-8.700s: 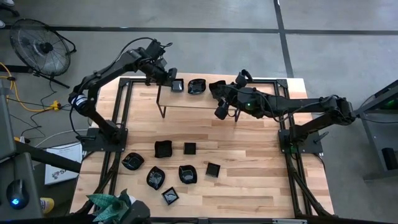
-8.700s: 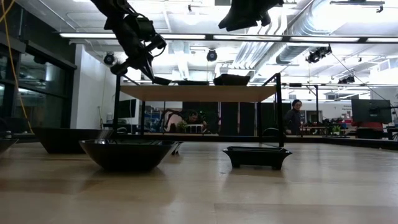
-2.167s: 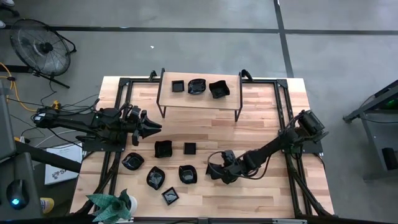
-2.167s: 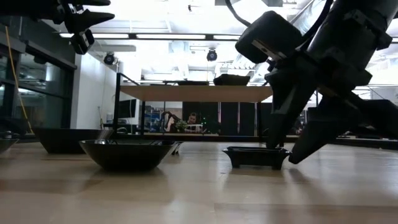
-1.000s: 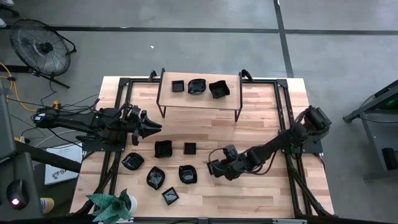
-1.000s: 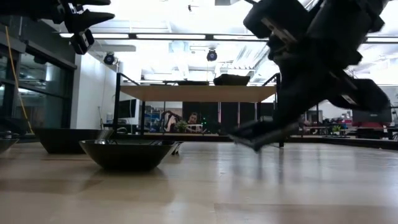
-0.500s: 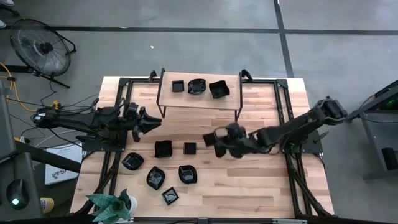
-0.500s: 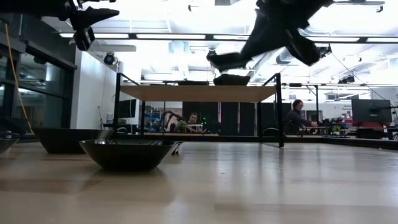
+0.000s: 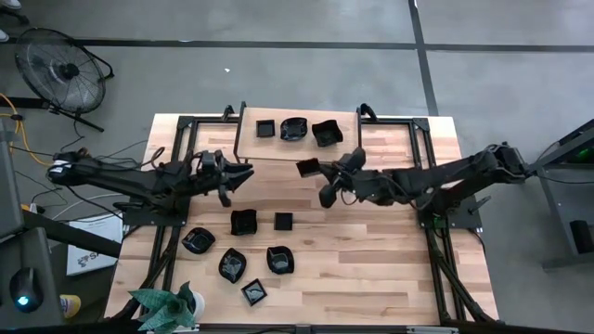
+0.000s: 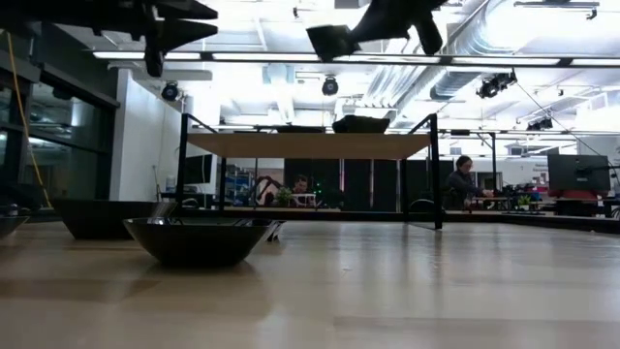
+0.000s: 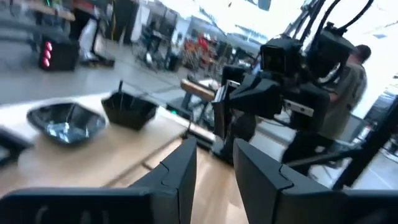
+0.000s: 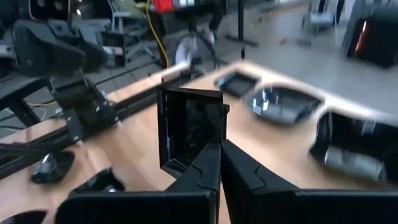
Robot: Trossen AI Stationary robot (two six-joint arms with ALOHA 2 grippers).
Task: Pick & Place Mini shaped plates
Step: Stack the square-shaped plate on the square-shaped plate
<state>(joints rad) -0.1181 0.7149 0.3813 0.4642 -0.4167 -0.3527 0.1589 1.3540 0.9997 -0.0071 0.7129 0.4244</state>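
Note:
My right gripper (image 9: pixel 319 172) is shut on a small square black plate (image 9: pixel 307 168), held high over the table's middle, just in front of the raised wooden shelf (image 9: pixel 297 145). Three plates, one of them square (image 9: pixel 265 128), rest on the shelf top. Several more mini plates (image 9: pixel 243 222) sit on their bases on the near left part of the table. My left gripper (image 9: pixel 245 173) hovers open at the shelf's left leg, level, with nothing between its fingers (image 11: pixel 181 175). In the low view the held plate (image 10: pixel 332 41) hangs well above the shelf. My right gripper pinches the square plate's rim near one corner (image 12: pixel 210 144) between its two fingers (image 12: pixel 205 171). The fingers come level from the table's right side. The plate is lifted clear of everything and stands tilted on edge, its hollow facing back at the wrist.
A green plant (image 9: pixel 167 307) stands at the table's near left corner. The black frame rails (image 9: pixel 419 158) run along both sides of the table. The shelf's legs (image 10: pixel 436 170) stand at the far middle. A fan (image 9: pixel 63 70) is on the floor at far left.
My right gripper has risen from the near middle of the table with the square plate and carried it toward the far edge, up to shelf height. Its wrist has rolled, tipping the plate on edge. My left gripper has shifted slightly toward the shelf and turned.

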